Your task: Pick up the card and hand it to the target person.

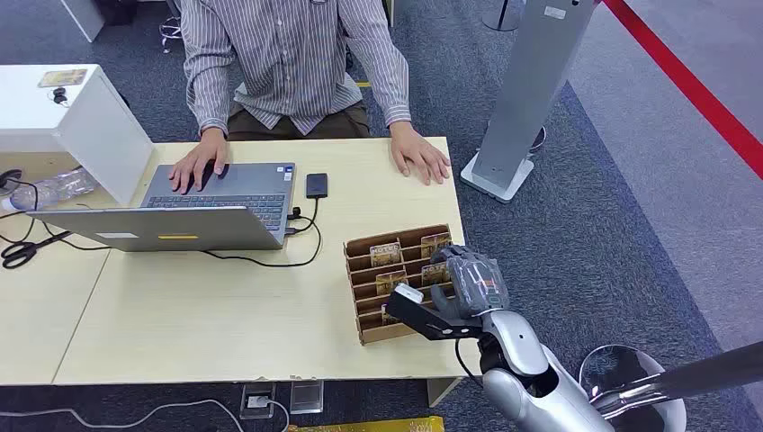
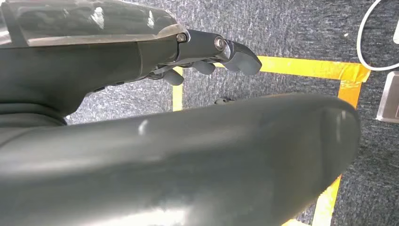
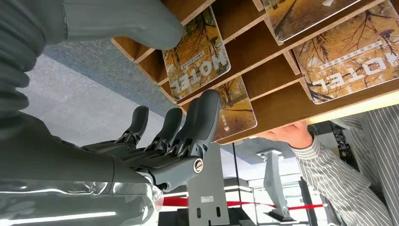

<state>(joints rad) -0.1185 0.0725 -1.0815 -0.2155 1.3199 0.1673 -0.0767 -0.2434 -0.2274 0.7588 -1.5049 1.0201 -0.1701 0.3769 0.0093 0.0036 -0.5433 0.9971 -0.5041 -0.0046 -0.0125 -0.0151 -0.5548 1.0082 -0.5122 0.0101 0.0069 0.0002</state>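
1. Typing at the laptop was a person in a striped shirt, one hand on the keys, the other flat on the table.
2. Left hand hung over carpet, fingers loosely curled, holding nothing.
3. Cardboard rack held hotel cards; nearest card sat in its slot.
4. Right hand hovered at the rack, fingers spread and holding nothing, touching a card edge.
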